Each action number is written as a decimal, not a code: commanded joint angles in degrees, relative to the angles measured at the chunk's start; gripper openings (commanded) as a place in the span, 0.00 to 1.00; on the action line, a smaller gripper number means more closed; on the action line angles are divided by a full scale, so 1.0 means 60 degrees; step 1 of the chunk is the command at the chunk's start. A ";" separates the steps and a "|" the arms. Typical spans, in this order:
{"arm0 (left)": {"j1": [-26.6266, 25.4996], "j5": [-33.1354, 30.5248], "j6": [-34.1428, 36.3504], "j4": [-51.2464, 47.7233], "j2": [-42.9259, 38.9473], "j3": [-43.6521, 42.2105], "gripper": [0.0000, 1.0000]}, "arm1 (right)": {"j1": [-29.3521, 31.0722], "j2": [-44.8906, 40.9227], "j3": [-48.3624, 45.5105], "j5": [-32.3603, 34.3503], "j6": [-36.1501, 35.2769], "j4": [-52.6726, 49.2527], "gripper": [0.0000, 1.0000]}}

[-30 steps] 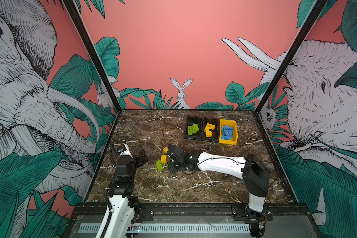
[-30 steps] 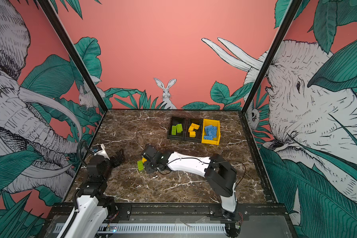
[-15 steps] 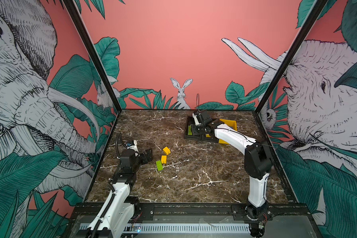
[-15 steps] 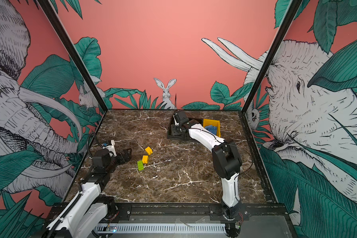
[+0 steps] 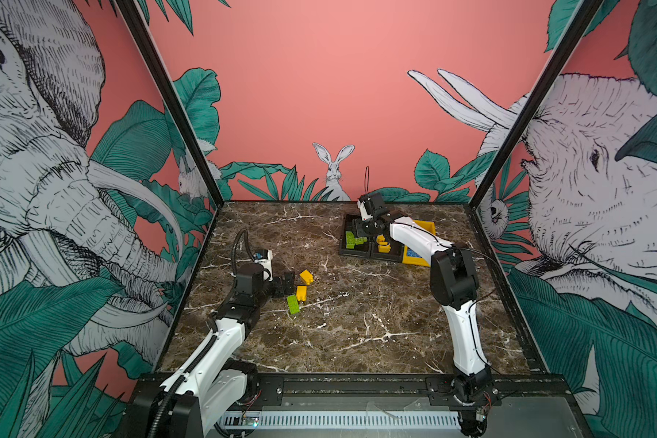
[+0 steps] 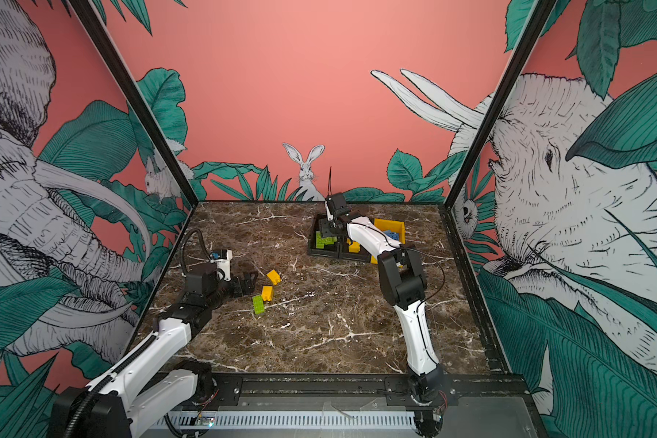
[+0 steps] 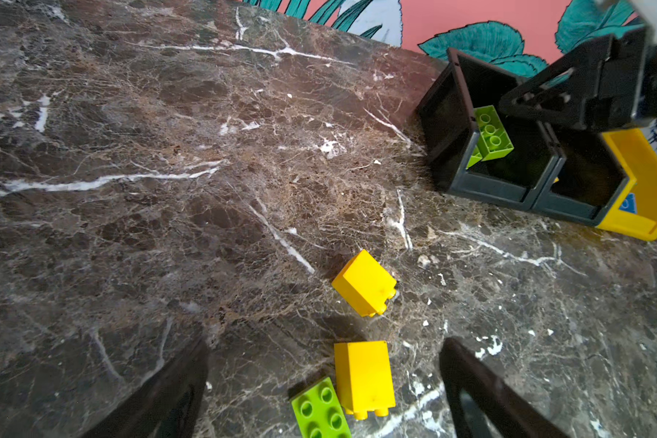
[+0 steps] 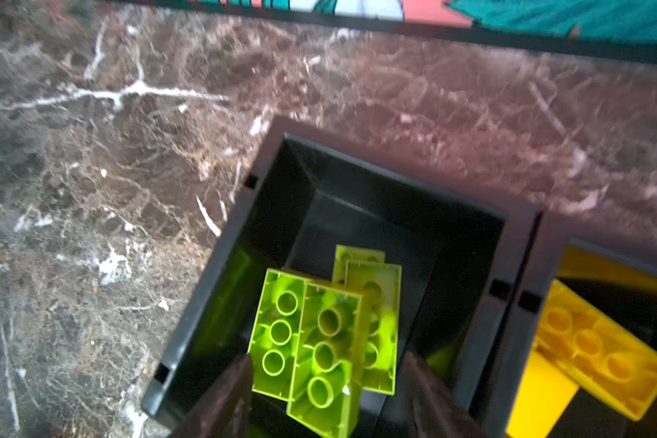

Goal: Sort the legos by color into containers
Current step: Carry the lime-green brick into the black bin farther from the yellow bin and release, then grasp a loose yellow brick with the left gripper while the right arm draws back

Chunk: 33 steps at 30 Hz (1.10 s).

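Two arms, one build. Left arm [image 5: 222, 339], lower left of a top view: white shell links, black joint housings, ribbed black hose [image 5: 235, 250] arching above the wrist. Right arm [image 5: 465, 333], lower right: same white links, blocky black elbow [image 5: 452, 280], thin black cable alongside. Small white camera box [image 5: 264, 259] at the left wrist. Left gripper [image 7: 325, 345] and right gripper [image 8: 327, 358]: black tapered fingers, blurred at frame bottom.

A row of bins [image 5: 372, 256] stands at the back right of the table [image 5: 357, 341] with bricks [image 5: 351, 239] inside, while three loose bricks [image 5: 301, 292] lie clustered left of centre, nearer the front.
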 commanded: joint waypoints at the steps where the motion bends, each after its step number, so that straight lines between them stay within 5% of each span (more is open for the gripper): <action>1: -0.0431 -0.0702 0.0515 -0.0963 -0.0017 0.0732 0.93 | -0.0009 -0.0642 -0.0067 -0.0438 -0.0066 0.0151 0.69; 6: -0.1510 -0.1587 0.0739 -0.2422 0.0196 0.1435 0.93 | -0.0081 -0.3308 -0.2488 -0.0803 -0.0117 0.1097 0.73; 17: -0.3387 -0.2170 0.0423 -0.3374 0.2089 0.2178 0.89 | -0.0554 -1.1640 -1.1617 0.0151 0.0022 0.4039 0.81; 25: -0.3562 -0.2604 0.0445 -0.3646 0.3769 0.2636 0.78 | -0.0611 -1.5618 -1.3817 0.1842 -0.0305 0.3159 0.88; 33: -0.3584 -0.2865 0.0296 -0.3519 0.4368 0.2803 0.70 | -0.0625 -1.7482 -1.4539 0.2345 -0.0197 0.2059 0.89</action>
